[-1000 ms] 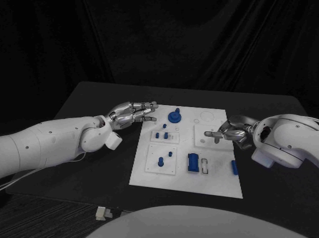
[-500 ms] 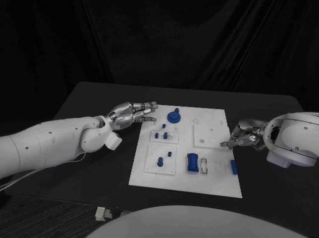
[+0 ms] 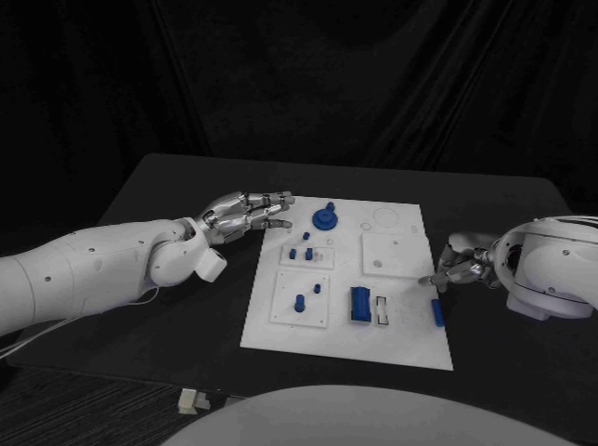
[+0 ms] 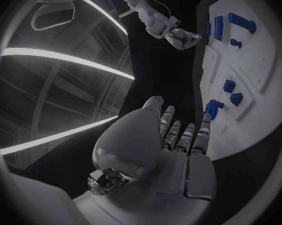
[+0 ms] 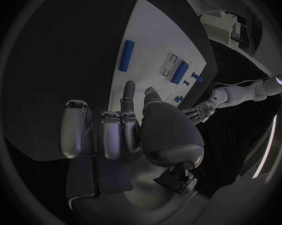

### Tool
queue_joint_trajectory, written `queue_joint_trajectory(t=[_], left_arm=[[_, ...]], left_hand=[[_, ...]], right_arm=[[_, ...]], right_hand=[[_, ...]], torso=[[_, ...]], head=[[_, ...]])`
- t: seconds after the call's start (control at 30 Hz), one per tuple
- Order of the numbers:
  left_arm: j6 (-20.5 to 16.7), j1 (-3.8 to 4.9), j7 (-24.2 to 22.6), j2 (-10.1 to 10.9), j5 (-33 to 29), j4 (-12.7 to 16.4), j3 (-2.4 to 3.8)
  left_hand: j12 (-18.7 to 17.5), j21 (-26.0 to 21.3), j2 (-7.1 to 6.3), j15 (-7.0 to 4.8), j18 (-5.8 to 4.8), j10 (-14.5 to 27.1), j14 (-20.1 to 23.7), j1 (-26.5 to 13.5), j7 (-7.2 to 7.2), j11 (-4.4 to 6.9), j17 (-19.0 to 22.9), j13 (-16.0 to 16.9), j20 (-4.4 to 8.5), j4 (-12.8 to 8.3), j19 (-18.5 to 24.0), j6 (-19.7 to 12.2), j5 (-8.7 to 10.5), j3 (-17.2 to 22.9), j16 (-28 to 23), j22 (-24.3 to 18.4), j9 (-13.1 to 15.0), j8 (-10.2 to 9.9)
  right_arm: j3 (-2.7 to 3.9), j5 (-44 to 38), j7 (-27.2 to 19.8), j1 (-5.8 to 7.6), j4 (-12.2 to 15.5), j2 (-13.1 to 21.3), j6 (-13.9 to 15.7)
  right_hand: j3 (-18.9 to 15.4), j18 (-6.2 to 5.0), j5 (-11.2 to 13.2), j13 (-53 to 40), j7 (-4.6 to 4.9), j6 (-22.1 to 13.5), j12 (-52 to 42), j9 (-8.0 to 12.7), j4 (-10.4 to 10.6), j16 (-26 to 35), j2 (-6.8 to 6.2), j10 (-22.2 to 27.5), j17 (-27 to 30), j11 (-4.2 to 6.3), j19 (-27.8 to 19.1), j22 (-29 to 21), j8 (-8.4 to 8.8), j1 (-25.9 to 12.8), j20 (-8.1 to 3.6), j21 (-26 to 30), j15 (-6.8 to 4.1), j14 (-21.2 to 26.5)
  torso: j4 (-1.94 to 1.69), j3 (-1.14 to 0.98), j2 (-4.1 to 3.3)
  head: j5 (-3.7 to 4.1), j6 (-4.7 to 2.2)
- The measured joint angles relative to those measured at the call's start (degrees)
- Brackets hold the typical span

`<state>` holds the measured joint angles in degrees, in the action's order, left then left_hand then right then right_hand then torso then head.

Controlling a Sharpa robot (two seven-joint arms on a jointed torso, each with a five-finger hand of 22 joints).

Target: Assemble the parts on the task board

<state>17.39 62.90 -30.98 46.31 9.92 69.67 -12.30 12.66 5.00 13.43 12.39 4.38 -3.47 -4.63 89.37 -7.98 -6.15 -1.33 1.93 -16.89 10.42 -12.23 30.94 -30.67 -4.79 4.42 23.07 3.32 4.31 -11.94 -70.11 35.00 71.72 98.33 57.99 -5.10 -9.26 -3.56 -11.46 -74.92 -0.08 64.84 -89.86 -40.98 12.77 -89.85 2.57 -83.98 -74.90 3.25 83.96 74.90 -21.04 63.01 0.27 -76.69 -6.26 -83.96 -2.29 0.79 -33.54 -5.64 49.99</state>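
The white task board (image 3: 399, 339) lies mid-table with blue parts on it: a round knobbed piece (image 3: 326, 218), small pegs (image 3: 301, 252), a block (image 3: 361, 303) and a long bar (image 3: 438, 312) near its right edge. My left hand (image 3: 246, 212) hovers at the board's far left corner, fingers stretched out and apart, holding nothing. My right hand (image 3: 457, 269) hangs just off the board's right edge, a little beyond the bar, fingers loosely bent with nothing in them. The right wrist view shows its fingers (image 5: 109, 135) pointing toward the board (image 5: 160, 40) and the bar (image 5: 127, 55).
Black tabletop (image 3: 178, 316) surrounds the board, with room on both sides. A small white object (image 3: 192, 401) lies by the near table edge. In the left wrist view the board (image 4: 266, 70) runs past my left hand (image 4: 172, 150), with the right hand (image 4: 181, 37) beyond.
My right hand has drawn back from over the board's square plate to its right edge, moving nearer to me. The left hand has stayed put.
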Motion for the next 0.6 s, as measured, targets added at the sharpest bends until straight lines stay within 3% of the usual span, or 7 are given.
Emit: queue_joint_trajectory(t=[0.17, 0.6], left_arm=[[0.0, 0.0, 0.01, -0.03, 0.0, -0.12, 0.0], [0.02, -0.02, 0.07, -0.03, 0.0, -0.16, 0.0]], left_hand=[[0.2, 0.0, 0.0, 0.0, 0.0, 0.0, 0.0, 0.0, 0.0, 0.0, 0.0, 0.05, 0.0, -0.16, 0.0, 0.0, 0.0, 0.16, 0.0, 0.0, 0.0, 0.0], [0.2, 0.0, 0.0, 0.0, 0.0, 0.0, 0.0, 0.0, 0.0, 0.0, 0.0, 0.04, 0.0, -0.16, 0.0, 0.0, 0.0, 0.16, 0.0, -0.11, -0.01, 0.0]], right_arm=[[0.0, -1.94, 0.31, -0.8, -0.19, -0.05, -0.97], [0.0, -4.42, 0.68, -2.0, -0.39, -0.16, -2.62]], right_hand=[[0.05, 0.0, 1.3, 0.0, 0.0, 0.17, 0.0, -0.58, 0.5, 0.0, 0.51, 0.07, 0.0, 0.07, 0.0, 0.0, 0.09, -0.51, -0.35, 1.04, -0.36, -0.03], [0.2, 0.0, 1.3, 0.01, 0.63, -0.46, 0.0, 1.61, 0.43, 0.0, 0.51, 0.07, 0.0, 0.06, -0.03, 0.04, 3.68, -0.51, -0.38, 1.56, -0.36, -0.03]], torso=[[0.01, -0.01, 0.01], [0.03, -0.03, 0.01]], head=[[0.07, 0.0], [0.12, 0.0]])
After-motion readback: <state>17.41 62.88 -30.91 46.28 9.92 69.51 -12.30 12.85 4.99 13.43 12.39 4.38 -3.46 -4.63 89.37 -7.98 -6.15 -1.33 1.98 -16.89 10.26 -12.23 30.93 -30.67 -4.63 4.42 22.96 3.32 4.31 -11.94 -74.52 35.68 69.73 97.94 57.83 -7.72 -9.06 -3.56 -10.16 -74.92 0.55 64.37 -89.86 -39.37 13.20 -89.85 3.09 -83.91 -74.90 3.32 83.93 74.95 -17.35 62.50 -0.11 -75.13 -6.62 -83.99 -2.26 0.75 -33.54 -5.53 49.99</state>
